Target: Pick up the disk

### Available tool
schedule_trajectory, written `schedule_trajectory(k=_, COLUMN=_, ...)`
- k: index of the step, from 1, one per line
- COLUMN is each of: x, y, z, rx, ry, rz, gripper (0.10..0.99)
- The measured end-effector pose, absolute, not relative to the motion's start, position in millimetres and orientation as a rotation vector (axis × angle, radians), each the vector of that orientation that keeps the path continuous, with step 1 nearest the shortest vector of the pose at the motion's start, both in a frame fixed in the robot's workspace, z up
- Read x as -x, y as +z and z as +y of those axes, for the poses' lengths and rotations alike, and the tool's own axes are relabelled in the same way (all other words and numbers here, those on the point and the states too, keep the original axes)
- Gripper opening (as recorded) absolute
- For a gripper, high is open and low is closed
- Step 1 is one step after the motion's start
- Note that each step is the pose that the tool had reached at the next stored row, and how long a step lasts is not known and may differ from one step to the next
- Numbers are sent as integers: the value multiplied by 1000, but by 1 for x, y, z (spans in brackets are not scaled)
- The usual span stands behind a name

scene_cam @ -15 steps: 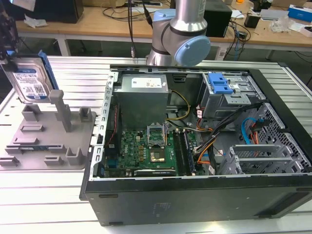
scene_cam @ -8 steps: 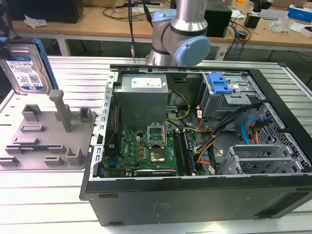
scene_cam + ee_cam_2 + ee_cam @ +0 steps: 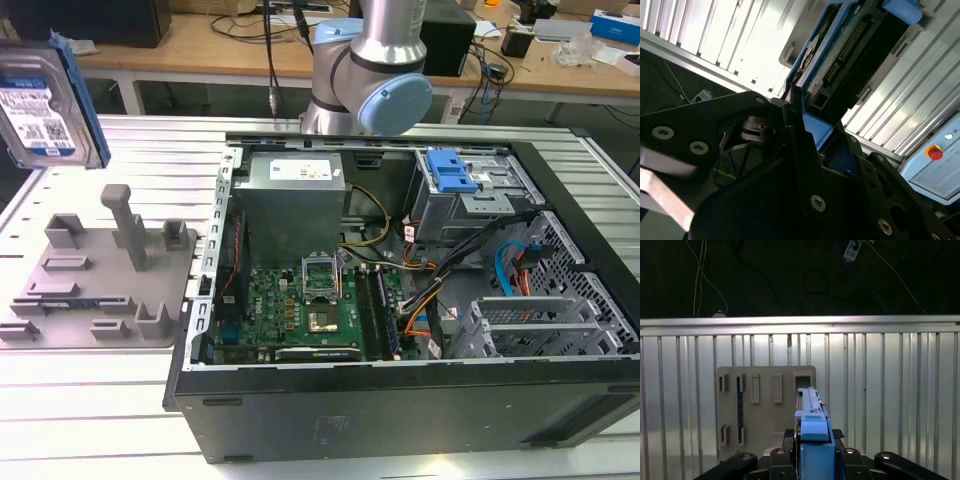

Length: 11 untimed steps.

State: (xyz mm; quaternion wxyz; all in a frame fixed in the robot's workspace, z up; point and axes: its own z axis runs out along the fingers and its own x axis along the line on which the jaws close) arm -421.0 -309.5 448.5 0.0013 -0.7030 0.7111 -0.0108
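The gripper is clamped on the disk, its black fingers pressing on either side of the blue rail at the drive's end. In both wrist views the disk stands on edge between the fingers, its connector end pointing away over the ribbed metal bench. In the exterior view the disk hangs in the air at that view's upper left, label face towards the camera, clear of everything beneath it.

Below it on the bench sits the grey holder, its posts and slots vacant but for a thin dark-blue strip in one slot; the first wrist view looks straight down on the same holder, just beyond the raised disk. To the exterior view's right lies the open computer case, showing its green motherboard, power supply and a blue caddy. The arm's elbow rises behind the case.

The lift looks done, with the disk well off the holder. By its look the drive is a stiff, dense metal slab, heavy for its bulk, smooth on its flat faces and sensitive to knocks. The plastic rail probably gives a less slippery hold than bare metal, though a grasp at one end leaves the far end free to tip.
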Motion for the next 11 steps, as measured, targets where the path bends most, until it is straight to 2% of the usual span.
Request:
schedule_trajectory(k=6, x=421, y=480, z=-310, rx=2206, ry=-33, rz=2231, gripper=365)
schedule_trajectory(k=11, x=421, y=482, z=-310, rx=2206, ry=-32, rz=2231, gripper=365)
